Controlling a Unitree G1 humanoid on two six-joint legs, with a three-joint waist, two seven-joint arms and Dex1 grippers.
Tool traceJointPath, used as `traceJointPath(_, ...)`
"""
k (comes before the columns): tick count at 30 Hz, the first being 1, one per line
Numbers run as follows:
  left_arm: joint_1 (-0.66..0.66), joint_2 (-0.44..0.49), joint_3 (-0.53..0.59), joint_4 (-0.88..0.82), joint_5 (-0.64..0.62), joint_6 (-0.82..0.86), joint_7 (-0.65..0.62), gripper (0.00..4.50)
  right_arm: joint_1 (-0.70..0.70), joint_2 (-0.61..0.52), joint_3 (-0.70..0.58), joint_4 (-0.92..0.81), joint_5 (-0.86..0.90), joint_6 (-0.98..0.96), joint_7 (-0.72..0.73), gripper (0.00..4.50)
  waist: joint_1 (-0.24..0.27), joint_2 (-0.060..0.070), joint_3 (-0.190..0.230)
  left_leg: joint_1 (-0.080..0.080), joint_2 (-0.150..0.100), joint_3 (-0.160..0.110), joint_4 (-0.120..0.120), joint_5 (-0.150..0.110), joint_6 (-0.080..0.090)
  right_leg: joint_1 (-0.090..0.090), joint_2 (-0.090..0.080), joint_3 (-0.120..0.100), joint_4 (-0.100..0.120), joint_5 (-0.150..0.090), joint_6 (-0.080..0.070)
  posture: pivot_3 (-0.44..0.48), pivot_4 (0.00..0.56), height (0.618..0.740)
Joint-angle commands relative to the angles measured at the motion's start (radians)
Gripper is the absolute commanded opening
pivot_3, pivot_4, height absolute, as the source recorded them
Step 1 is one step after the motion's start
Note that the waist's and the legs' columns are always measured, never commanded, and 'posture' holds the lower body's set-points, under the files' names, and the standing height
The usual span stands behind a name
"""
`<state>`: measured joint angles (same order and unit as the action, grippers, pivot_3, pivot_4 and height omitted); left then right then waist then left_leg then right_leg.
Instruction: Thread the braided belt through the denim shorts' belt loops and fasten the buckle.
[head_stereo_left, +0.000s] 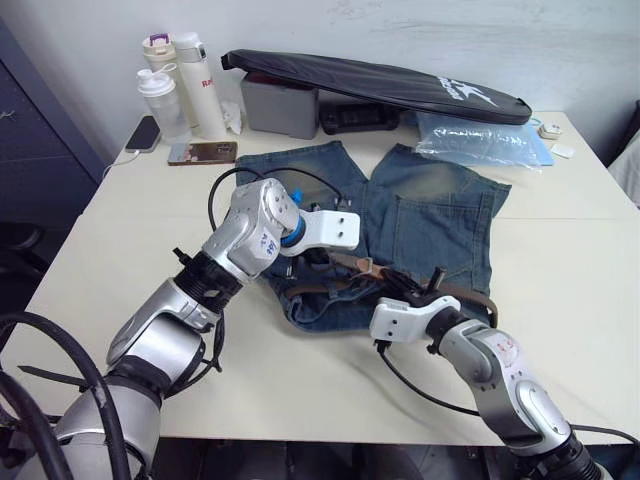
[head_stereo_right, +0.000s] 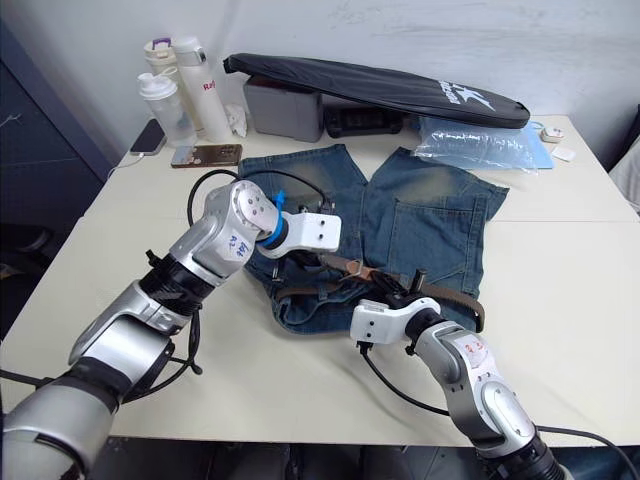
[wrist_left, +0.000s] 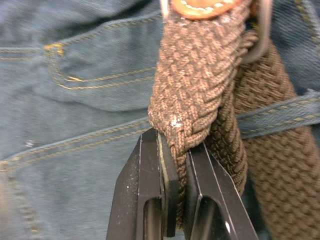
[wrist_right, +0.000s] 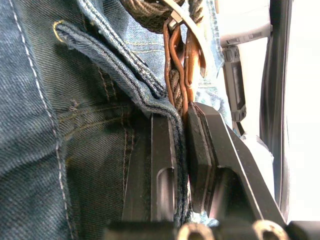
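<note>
Two grippers worked on one belt and one pair of shorts.

On the far left of the table stood two bottles and one tall white flask, with two phones lying beside them. The left gripper had its jaws pressed on the braided belt, pinching a folded bit of it just over the waistband. The denim shorts lay flat in the middle of the table, legs pointing away. The buckle sat right by the belt's tan tip. One belt loop crossed the strap. The right gripper had its jaws pinching the waistband edge beside the belt. One black bag lay behind the shorts.
</note>
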<state>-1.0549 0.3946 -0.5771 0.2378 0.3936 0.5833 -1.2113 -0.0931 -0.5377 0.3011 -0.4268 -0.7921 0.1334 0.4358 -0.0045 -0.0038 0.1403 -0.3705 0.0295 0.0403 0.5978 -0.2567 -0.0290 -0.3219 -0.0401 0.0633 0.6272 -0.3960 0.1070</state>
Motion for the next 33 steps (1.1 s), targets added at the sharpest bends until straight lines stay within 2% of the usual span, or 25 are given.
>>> traceJointPath(1, -0.005, -0.045, -0.005, -0.086, -0.039, 0.057, -0.031, 0.00, -0.003, 0.015, -0.026, -0.014, 0.014, 0.001, 0.001, 0.05, 0.000, 0.000, 0.000, 0.000, 0.000, 0.000, 0.000, 0.000, 0.000, 0.000, 0.000, 0.000, 0.000, 0.000, 0.000, 0.000, 0.150, 0.740)
traceJointPath(10, 0.032, -0.119, 0.015, -0.092, -0.068, 0.122, 0.016, 0.00, 0.017, 0.046, -0.056, -0.021, 0.049, 0.023, 0.002, 0.05, 0.002, 0.000, 0.000, 0.000, 0.000, 0.000, 0.001, 0.000, 0.000, 0.000, 0.000, 0.001, 0.000, 0.000, 0.000, 0.000, 0.150, 0.740)
traceJointPath(17, 0.057, -0.148, 0.027, -0.092, -0.093, 0.170, 0.036, 0.00, 0.059, 0.123, -0.104, -0.041, 0.175, 0.084, 0.027, 0.05, 0.002, 0.001, -0.001, 0.000, 0.000, -0.001, 0.000, 0.000, 0.000, 0.001, 0.000, 0.001, 0.000, 0.000, 0.000, 0.000, 0.150, 0.740)
traceJointPath(26, 0.057, -0.219, 0.030, -0.097, -0.134, 0.234, 0.082, 0.00, 0.052, 0.113, -0.071, -0.056, 0.173, 0.071, 0.053, 0.05, 0.002, 0.001, -0.001, 0.000, -0.001, -0.001, 0.000, 0.000, 0.000, 0.001, 0.000, 0.001, 0.000, 0.000, 0.000, 0.000, 0.150, 0.740)
traceJointPath(33, 0.019, -0.220, 0.045, -0.066, -0.138, 0.198, 0.114, 0.00, 0.057, 0.090, -0.049, -0.053, 0.154, 0.057, 0.070, 0.05, 0.002, 0.001, -0.001, 0.000, -0.001, -0.001, 0.001, 0.000, 0.000, 0.001, 0.002, 0.002, 0.000, 0.000, 0.000, 0.000, 0.150, 0.740)
